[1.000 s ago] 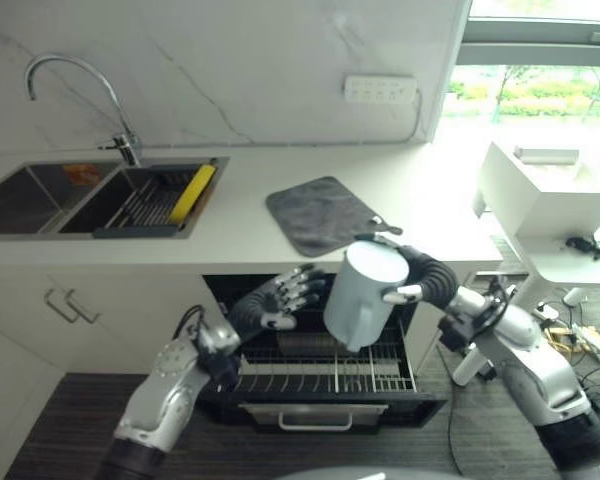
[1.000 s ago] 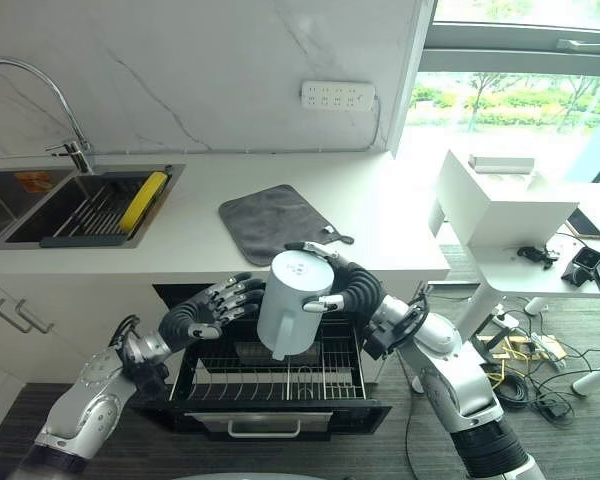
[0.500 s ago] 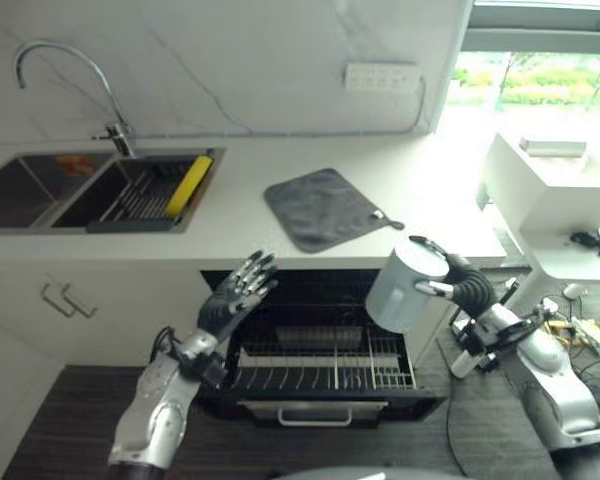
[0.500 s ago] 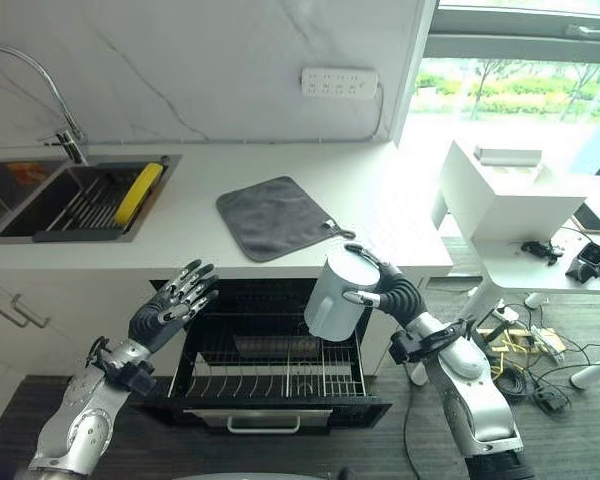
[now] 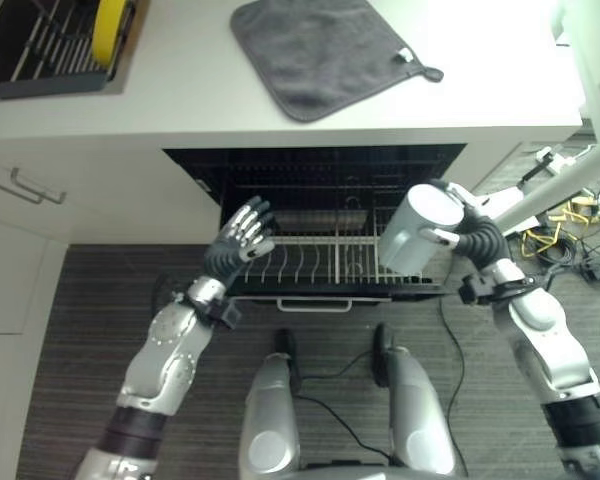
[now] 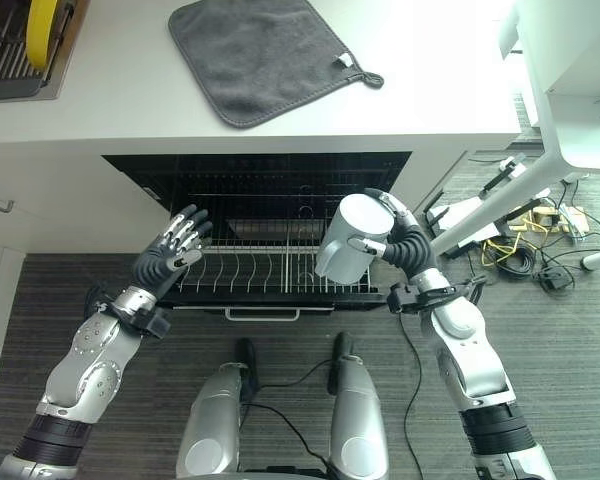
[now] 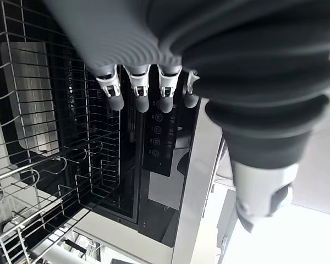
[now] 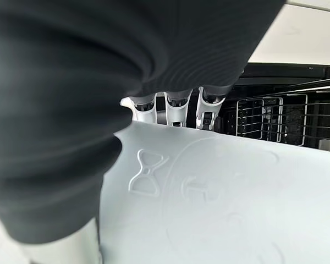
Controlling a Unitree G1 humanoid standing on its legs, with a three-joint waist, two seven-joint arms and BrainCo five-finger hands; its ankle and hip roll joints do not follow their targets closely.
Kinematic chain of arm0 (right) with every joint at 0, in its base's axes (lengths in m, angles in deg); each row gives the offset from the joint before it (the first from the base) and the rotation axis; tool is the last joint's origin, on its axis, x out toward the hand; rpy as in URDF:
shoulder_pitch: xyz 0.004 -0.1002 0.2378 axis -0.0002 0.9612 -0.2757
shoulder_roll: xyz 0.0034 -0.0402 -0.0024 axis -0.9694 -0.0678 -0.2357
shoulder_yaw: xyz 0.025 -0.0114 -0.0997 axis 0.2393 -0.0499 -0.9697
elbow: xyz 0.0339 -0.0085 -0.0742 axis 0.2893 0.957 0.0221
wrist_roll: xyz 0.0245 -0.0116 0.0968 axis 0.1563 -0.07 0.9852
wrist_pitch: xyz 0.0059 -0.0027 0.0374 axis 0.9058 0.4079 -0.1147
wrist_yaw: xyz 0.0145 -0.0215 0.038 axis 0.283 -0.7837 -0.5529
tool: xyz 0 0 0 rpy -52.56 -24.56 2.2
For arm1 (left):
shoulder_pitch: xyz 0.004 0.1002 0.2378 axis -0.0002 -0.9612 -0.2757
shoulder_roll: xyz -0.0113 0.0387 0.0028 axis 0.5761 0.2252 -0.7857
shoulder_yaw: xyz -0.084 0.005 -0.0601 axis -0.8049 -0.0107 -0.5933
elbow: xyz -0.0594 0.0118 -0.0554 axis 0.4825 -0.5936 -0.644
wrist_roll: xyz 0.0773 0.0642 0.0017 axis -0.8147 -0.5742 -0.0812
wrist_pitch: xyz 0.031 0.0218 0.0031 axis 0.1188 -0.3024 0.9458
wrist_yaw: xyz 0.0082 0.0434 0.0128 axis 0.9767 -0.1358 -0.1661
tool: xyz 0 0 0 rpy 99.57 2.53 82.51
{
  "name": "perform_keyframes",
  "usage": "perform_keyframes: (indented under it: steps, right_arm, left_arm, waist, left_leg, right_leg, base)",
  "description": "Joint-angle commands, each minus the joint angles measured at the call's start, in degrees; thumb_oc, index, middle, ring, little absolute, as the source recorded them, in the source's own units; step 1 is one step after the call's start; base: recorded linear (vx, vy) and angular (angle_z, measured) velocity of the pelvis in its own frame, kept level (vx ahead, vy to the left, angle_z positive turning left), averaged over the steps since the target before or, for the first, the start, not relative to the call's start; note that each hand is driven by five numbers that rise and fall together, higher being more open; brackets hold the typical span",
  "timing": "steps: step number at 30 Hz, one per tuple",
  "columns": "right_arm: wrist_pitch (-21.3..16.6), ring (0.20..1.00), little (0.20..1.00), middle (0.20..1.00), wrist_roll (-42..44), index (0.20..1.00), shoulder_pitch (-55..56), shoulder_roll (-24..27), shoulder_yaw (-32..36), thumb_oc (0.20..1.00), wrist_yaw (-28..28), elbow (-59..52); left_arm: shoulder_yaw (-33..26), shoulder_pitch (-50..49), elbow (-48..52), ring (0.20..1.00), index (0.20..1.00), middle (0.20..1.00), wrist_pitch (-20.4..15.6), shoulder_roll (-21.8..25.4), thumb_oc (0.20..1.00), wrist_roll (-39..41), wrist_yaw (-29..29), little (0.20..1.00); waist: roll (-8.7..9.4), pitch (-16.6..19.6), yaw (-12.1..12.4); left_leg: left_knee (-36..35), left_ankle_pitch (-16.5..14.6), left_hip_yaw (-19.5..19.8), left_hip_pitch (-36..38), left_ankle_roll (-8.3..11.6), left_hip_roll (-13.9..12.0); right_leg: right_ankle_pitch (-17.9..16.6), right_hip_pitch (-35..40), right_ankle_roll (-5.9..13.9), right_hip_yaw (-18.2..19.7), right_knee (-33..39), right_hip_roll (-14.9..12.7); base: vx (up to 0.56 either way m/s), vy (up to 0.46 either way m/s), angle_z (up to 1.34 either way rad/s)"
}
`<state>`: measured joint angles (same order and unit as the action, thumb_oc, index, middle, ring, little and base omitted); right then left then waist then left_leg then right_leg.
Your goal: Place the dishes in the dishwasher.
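Observation:
A pale blue-grey cup [image 5: 412, 232] is tilted on its side in the air over the right end of the pulled-out dishwasher rack [image 5: 310, 268]. My right hand [image 5: 477, 238] is shut on the cup, and the right wrist view shows its fingers [image 8: 176, 102] behind the cup's embossed base [image 8: 220, 203]. My left hand [image 5: 238, 238] is open with fingers spread, just in front of the rack's left end and touching nothing. In the left wrist view its straight fingers [image 7: 137, 93] point into the dishwasher over the wire rack [image 7: 44, 143].
A grey drying mat [image 5: 320, 50] lies on the white counter [image 5: 160, 100] above the dishwasher. A yellow item [image 5: 108, 25] rests in the sink rack at the far left. A flat grey tray [image 5: 305, 220] sits deep in the rack. Cables lie on the floor at right.
The camera has tipped down toward the floor. My right hand has brought the cup lower, beside the rack's right end. My left hand stays open near the rack's left end.

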<state>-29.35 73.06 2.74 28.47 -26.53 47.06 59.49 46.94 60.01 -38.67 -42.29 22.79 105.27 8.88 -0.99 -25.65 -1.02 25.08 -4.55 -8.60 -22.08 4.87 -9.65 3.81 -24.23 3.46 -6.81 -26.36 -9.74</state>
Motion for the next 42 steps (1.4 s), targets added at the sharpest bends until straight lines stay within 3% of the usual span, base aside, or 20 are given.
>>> perform_keyframes:
  steps: [1, 7, 15, 18, 22, 24, 25, 27, 29, 33, 42]
  right_arm:
    - [-2.15, 0.2, 0.2, 0.2, -1.99, 0.2, -3.02, 0.29, -0.69, 0.2, 1.99, -1.17]
    - [0.67, 0.2, 0.2, 0.2, -2.08, 0.2, -7.32, 3.01, -1.79, 0.2, 4.75, 3.91]
    - [3.38, 0.2, 0.2, 0.2, -2.04, 0.2, -14.95, 4.83, -5.27, 0.2, 5.25, 10.99]
    - [5.32, 0.2, 0.2, 0.2, -3.32, 0.2, -17.99, 4.41, -6.7, 0.2, 4.35, 14.89]
    - [6.3, 0.2, 0.2, 0.2, -3.44, 0.2, -20.48, 4.29, -8.56, 0.2, 3.75, 18.66]
    - [7.31, 0.2, 0.2, 0.2, -3.71, 0.2, -21.8, 4.53, -9.68, 0.2, 3.18, 20.29]
    - [6.94, 0.2, 0.2, 0.2, -3.89, 0.2, -23.53, 4.65, -10.8, 0.2, 2.57, 23.21]
    - [6.49, 0.2, 0.2, 0.2, -3.46, 0.2, -25.71, 5.09, -11.76, 0.2, 1.69, 26.55]
    - [6.29, 0.2, 0.2, 0.2, -3.27, 0.2, -28.5, 5.14, -13.15, 0.2, 1.9, 30.13]
    - [6.27, 0.2, 0.2, 0.2, -2.86, 0.2, -32.79, 6.23, -14.83, 0.2, 1.97, 35.17]
    - [6.28, 0.2, 0.2, 0.2, -1.14, 0.2, -42.27, 7.89, -17.89, 0.2, 1.18, 46.27]
  left_arm:
    - [1.3, -0.77, 3.12, 1.0, 1.0, 1.0, 0.38, 0.41, 1.0, -0.33, 1.38, 1.0]
    - [2.36, 2.76, 0.56, 1.0, 1.0, 1.0, 5.74, 7.17, 1.0, -19.49, 5.69, 1.0]
    - [7.41, 12.36, -7.08, 1.0, 1.0, 1.0, 18.15, 16.94, 1.0, -43.61, 5.62, 1.0]
    - [11.08, 16.87, -10.42, 1.0, 1.0, 1.0, 22.86, 18.39, 1.0, -54.52, -1.5, 1.0]
    - [16.06, 20.22, -12.22, 1.0, 1.0, 1.0, 24.75, 18.67, 1.0, -62.98, -12.74, 1.0]
    - [19.57, 22.08, -11.6, 1.0, 1.0, 1.0, 24.23, 18.94, 1.0, -68.97, -21.91, 1.0]
    - [23.3, 24.25, -10.66, 1.0, 1.0, 1.0, 20.81, 19.03, 1.0, -73.54, -31.21, 1.0]
    - [27.09, 25.9, -7.18, 1.0, 1.0, 1.0, 19.16, 19.7, 1.0, -74.5, -40.67, 1.0]
    - [30.3, 27.77, -4.78, 1.0, 1.0, 1.0, 16.26, 20.49, 1.0, -74.96, -46.53, 1.0]
    - [33.16, 28.54, -0.32, 1.0, 1.0, 1.0, 11.45, 22.41, 1.0, -76.11, -52.67, 1.0]
    - [42.51, 28.44, -2.27, 1.0, 1.0, 1.0, 6.07, 26.38, 1.0, -73.61, -55.24, 1.0]
  waist:
    - [0.52, 3.21, -0.04]
    - [0.56, 2.18, 0.61]
    - [0.78, 0.9, 0.86]
    - [1.08, 0.62, 0.93]
    - [1.28, 0.39, 0.91]
    - [1.33, 0.25, 0.72]
    - [1.27, 0.17, 0.53]
    - [1.2, -0.05, 0.3]
    - [1.0, -0.46, 0.35]
    - [0.31, -1.28, 0.8]
    - [-1.32, -2.54, 1.31]
  left_leg:
    - [3.46, -2.9, 5.15, -0.43, -0.91, 0.86]
    - [5.82, -3.08, 4.91, -1.4, -1.5, 1.38]
    - [8.37, -2.95, 4.7, -2.6, -2.51, 1.71]
    - [9.92, -2.73, 4.75, -3.76, -2.93, 1.71]
    - [11.0, -2.75, 4.44, -4.52, -3.43, 1.51]
    - [11.77, -2.96, 4.23, -5.03, -3.62, 1.19]
    - [12.18, -3.2, 4.12, -5.43, -3.72, 0.96]
    - [12.33, -3.49, 4.2, -5.63, -3.54, 0.98]
    - [12.45, -4.02, 4.12, -5.84, -3.54, 1.03]
    - [11.98, -4.27, 4.12, -6.83, -3.21, 1.34]
    - [9.39, -4.28, 3.68, -7.42, -2.22, 1.49]
  right_leg:
    - [6.38, 3.6, 0.09, 0.16, -3.48, -0.14]
    - [5.75, 2.93, 0.22, -0.55, -4.89, -1.1]
    - [5.29, 1.45, 0.72, -0.82, -7.84, -2.52]
    - [4.65, 0.26, 0.91, -1.0, -9.34, -3.27]
    - [4.35, -0.63, 1.08, -0.98, -10.57, -3.86]
    - [4.28, -1.08, 1.11, -0.97, -11.12, -4.09]
    - [4.31, -1.44, 1.2, -0.92, -11.39, -4.27]
    - [4.53, -1.54, 1.28, -0.8, -11.38, -4.26]
    - [4.76, -1.78, 1.4, -0.91, -11.25, -4.49]
    - [4.99, -2.84, 1.43, -0.8, -10.73, -4.4]
    - [5.58, -4.22, 1.63, -0.8, -9.26, -4.05]
  base:
    - [0.01, 0.063, 0.02]
    - [0.07, 0.03, 0.06]
    - [0.07, 0.004, 0.07]
    - [0.09, -0.014, 0.0]
    - [0.05, -0.013, 0.0]
    - [0.03, -0.004, 0.03]
    - [0.0, 0.0, 0.0]
    - [-0.02, 0.004, -0.02]
    - [-0.07, 0.004, -0.05]
    - [-0.13, 0.003, -0.02]
    - [-0.1, 0.011, 0.03]
